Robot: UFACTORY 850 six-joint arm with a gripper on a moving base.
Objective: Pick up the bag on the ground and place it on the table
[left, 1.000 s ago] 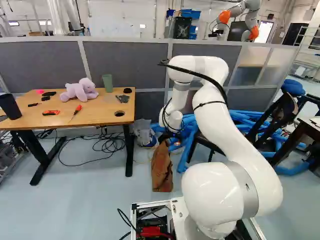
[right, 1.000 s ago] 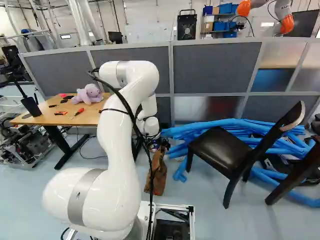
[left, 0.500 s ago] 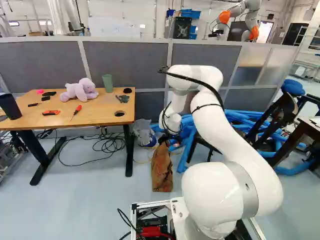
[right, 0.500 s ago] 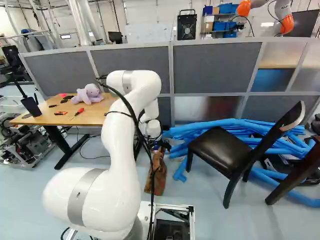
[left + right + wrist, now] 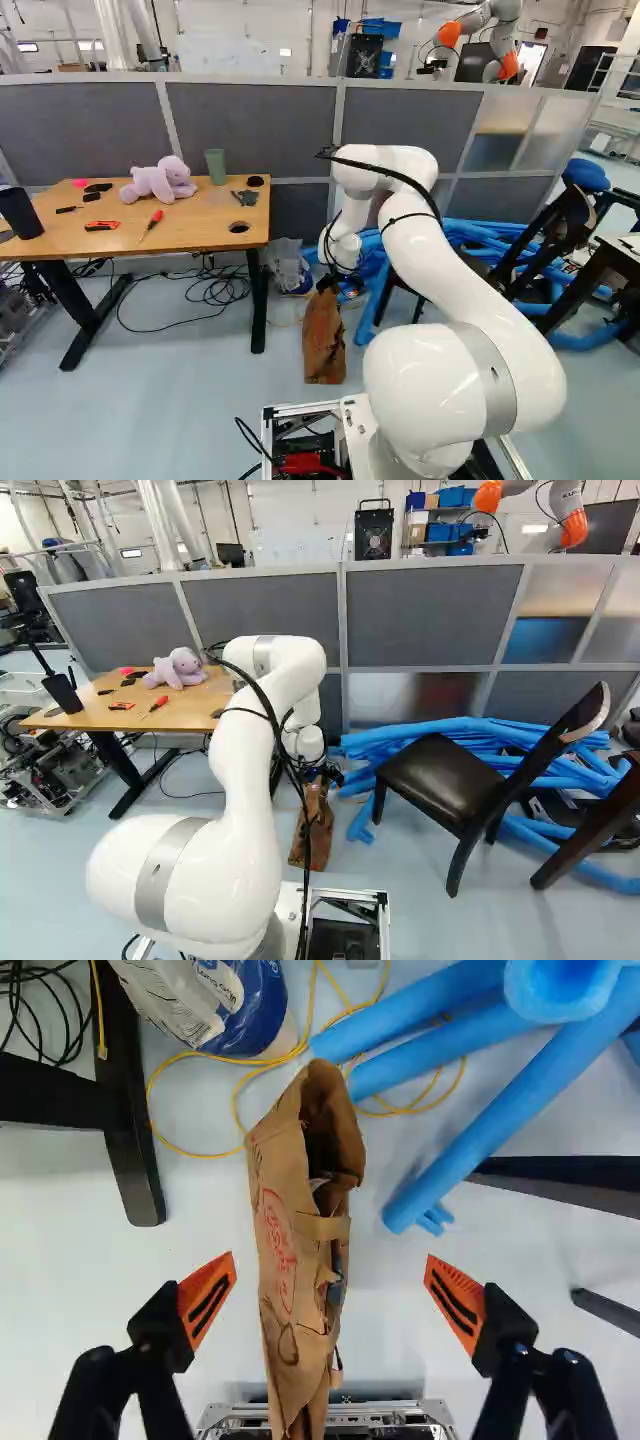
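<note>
"Starting at the left, what does the left base view give you?"

"A black cylindrical cup (image 5: pixel 20 213), cut off there but whole in the right base view, then a purple plush toy (image 5: pixel 158 181) and a green cup (image 5: pixel 216 166), all on the light wooden table (image 5: pixel 180 238). The green cup doesn't show in the right base view."

"And further along?"

"The brown paper bag (image 5: pixel 323 345), upright on the pale grey floor (image 5: pixel 180 400), right of the black metal table leg (image 5: pixel 258 310). Next, the white jointed arm (image 5: pixel 460 260), then the blue foam tubes (image 5: pixel 430 740) and the black-seated chair (image 5: pixel 440 780). Only the right base view shows that seat properly; the arm covers much of it in the left."

"What does the wrist view add?"

"The bag's gaping mouth, its red print, and a thin yellow cord (image 5: pixel 200 1156) by the blue-and-white container (image 5: pixel 245 995)."

"How's the black two-fingered gripper (image 5: pixel 325 770)?"

"Fingers spread wide, holding nothing. The bag lies below and between the orange pads (image 5: pixel 207 1300), with a gap to either side."

"Anything hard to make out?"

"The bag's contents are mostly dark, and its lower end runs out of the wrist view. Both base views lose the fingers against dark clutter. The brown chair (image 5: pixel 600 810) at the right base view's far right is cut off."
</note>
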